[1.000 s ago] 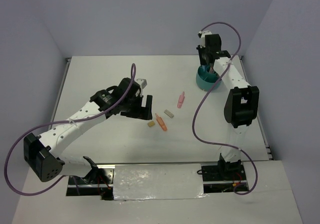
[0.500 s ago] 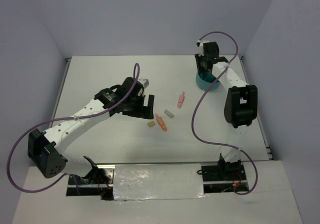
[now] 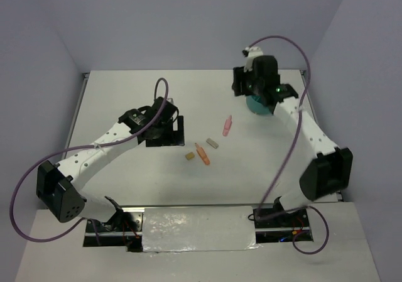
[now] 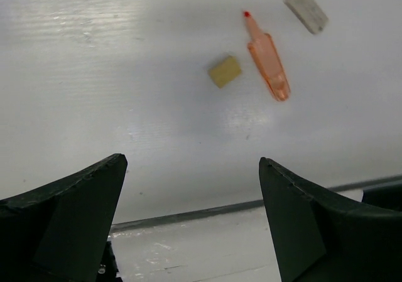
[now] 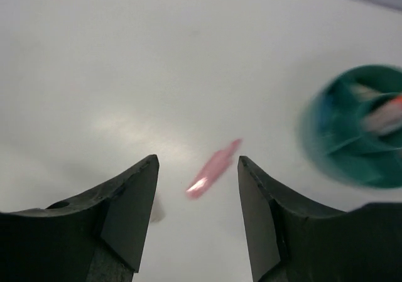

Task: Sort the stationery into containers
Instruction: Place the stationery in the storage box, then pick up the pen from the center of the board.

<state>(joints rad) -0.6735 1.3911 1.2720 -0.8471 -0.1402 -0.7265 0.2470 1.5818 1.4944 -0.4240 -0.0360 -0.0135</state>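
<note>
Left wrist: translucent, tapered orange marker (image 4: pixel 267 59) beside tan block (image 4: pixel 224 71).

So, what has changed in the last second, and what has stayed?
The right gripper, open and empty, left the teal cup and swung to the left, toward the pink marker; its elbow dropped back toward the base. The left gripper, open too, drew back a little to the left, away from the orange marker. The teal cup, both markers, the tan block and the grey block did not move.
</note>
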